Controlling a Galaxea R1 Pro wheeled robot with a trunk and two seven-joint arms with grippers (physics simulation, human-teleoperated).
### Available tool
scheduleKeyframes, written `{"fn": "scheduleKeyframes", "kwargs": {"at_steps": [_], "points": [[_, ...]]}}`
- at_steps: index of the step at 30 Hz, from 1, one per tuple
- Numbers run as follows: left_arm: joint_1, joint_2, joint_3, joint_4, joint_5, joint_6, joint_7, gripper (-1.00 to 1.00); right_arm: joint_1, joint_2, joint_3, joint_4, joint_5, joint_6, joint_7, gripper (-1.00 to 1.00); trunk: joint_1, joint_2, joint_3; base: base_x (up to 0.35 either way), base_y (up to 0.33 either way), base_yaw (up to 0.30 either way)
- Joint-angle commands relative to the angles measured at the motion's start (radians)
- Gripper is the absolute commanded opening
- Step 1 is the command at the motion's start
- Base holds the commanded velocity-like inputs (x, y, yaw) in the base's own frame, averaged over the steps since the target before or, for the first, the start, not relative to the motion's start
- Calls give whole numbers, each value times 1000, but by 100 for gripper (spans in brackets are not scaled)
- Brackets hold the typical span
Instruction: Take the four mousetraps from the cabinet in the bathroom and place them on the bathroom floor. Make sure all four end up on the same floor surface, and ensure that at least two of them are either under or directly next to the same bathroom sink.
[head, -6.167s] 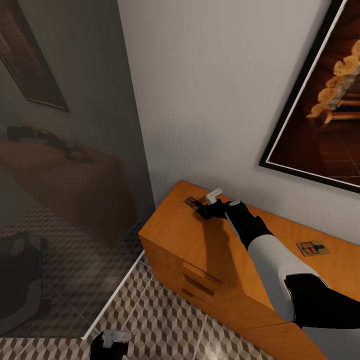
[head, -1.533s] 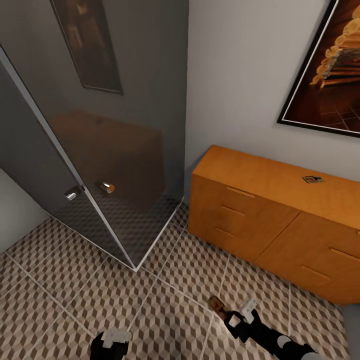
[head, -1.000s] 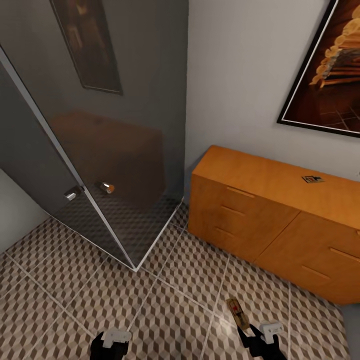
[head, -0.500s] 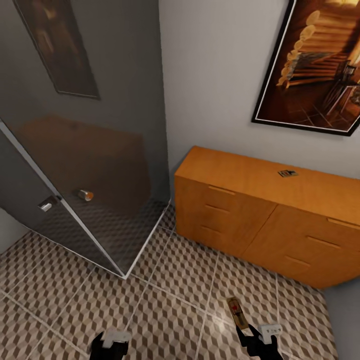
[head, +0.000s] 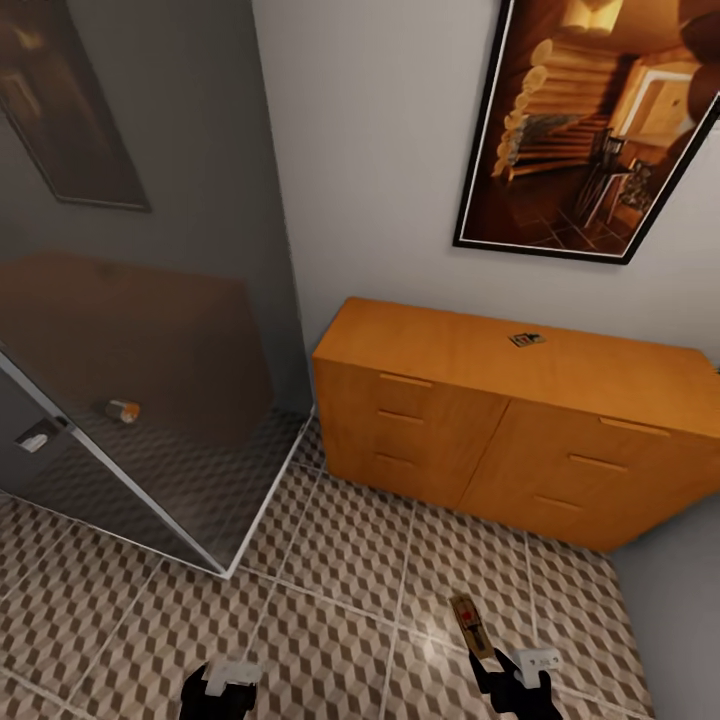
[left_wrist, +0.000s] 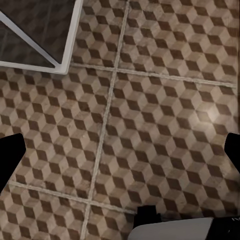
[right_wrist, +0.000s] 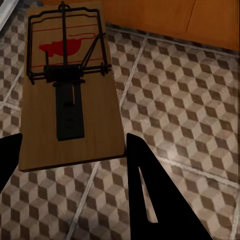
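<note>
Item: right gripper, fingers closed on a mousetrap. Left gripper over bare floor, fingers spread wide apart in its wrist view.

Item: mousetrap held above the tiles, between your right fingers; no sink in sight here, and it is not yet placed.

Item: cabinet, drawers shut, contents hidden. Second mousetrap on its top, near the wall, a long reach for you.
</note>
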Motion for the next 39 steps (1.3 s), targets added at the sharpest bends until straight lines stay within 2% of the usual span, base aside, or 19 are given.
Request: {"fn": "scheduleKeyframes", "kwargs": {"at_steps": [1, 39], "points": [[-2, -1, -9, 4, 7, -6, 2, 100, -1, 0, 4, 2, -14, -1, 9, -100, 1, -2, 0, 0, 0, -210], [-2, -1, -9, 4, 7, -6, 2, 100, 2, 23, 5, 3, -13, 0, 9, -100, 1, -2, 52, 0, 0, -189]]}}
